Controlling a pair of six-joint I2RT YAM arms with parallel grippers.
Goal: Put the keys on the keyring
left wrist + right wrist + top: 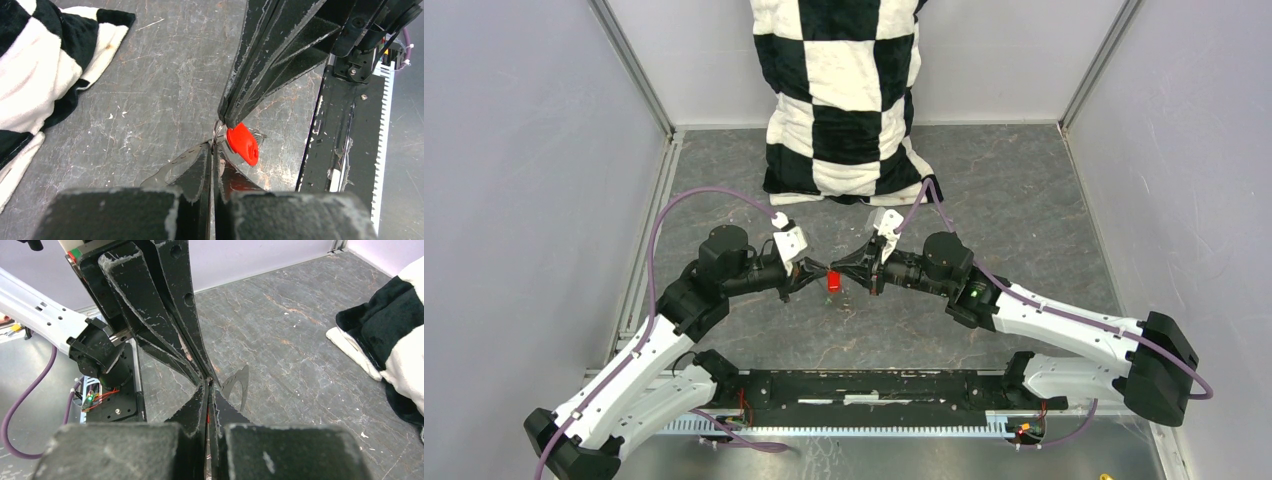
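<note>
Just in front of the checkered cushion (pixel 844 100), the left gripper (pixel 822 272) and right gripper (pixel 842 271) meet tip to tip with fingers pressed together. The red key (pixel 833 284) sits at the left tips, and the arms bar the middle. The tabletop (pixel 1044 200) lies bare on either side of the cushion. A narrow strip between the cushion and the fingers is open.

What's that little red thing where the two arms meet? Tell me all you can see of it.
It is the red key: a small, glossy, rounded plastic head, hanging tilted just under the closed tips of the left gripper, which seem to pinch its ring. Its metal blade is hidden. A thin wire shows beside it.
</note>
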